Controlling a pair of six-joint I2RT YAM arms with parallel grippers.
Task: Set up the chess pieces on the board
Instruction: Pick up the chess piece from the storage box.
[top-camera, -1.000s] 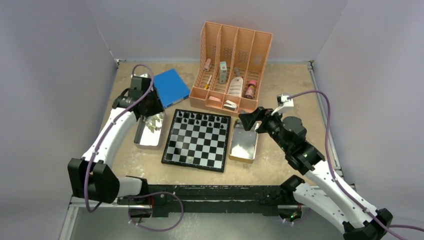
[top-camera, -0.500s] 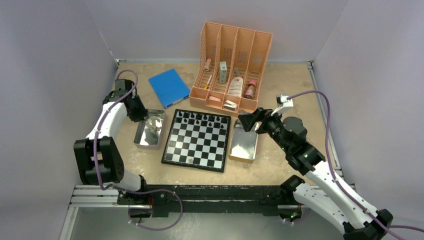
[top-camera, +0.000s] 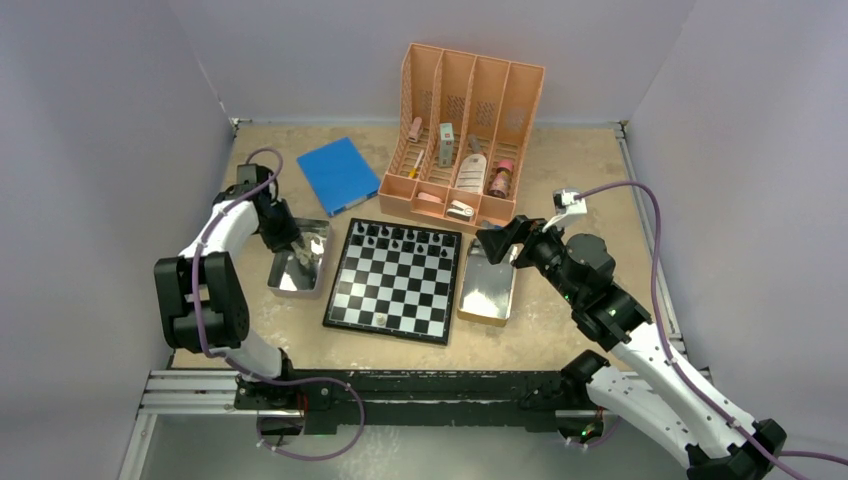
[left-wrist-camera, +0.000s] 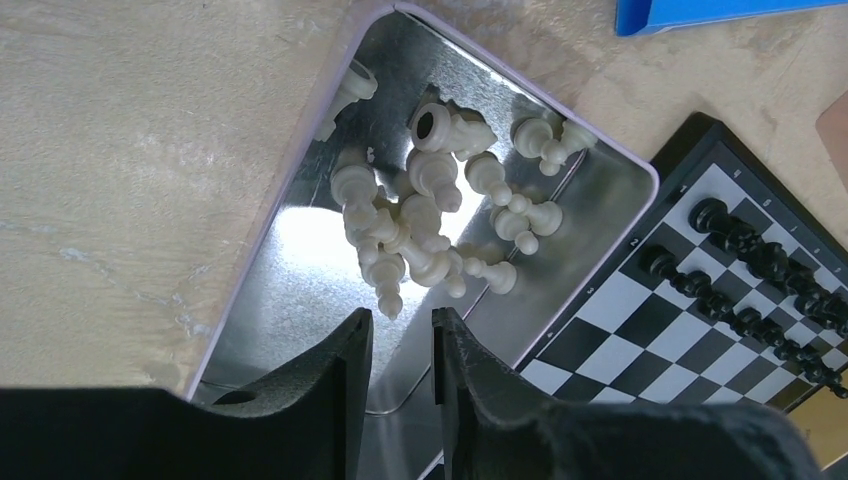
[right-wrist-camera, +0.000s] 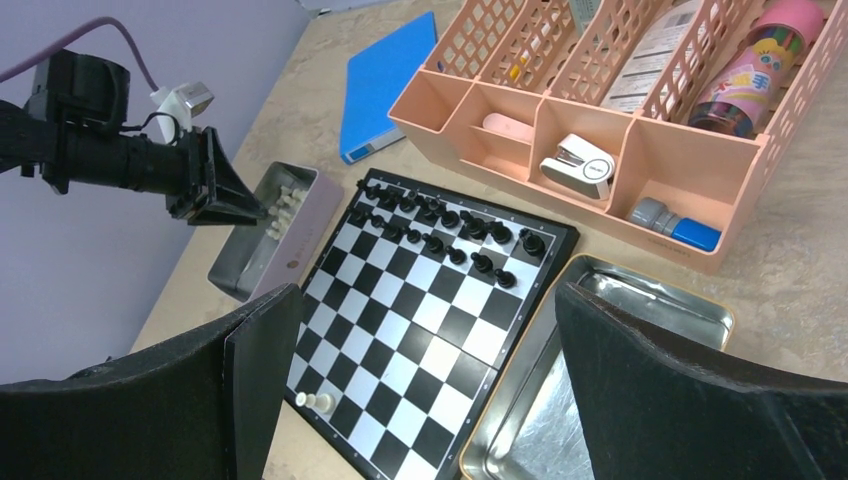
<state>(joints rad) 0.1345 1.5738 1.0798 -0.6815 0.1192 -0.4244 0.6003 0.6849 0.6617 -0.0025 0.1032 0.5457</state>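
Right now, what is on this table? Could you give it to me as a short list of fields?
board: middle of table
black pieces: standing in the two far rows
lone white piece: on the near row
other white pieces: heaped in left tray
left gripper: over left tray, narrowly open, holding nothing
right gripper: wide open, holding nothing, by right tray

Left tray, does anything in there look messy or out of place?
Yes. The white pieces lie tumbled in a heap in the tray, most of them on their sides, and one is turned so that its underside shows.
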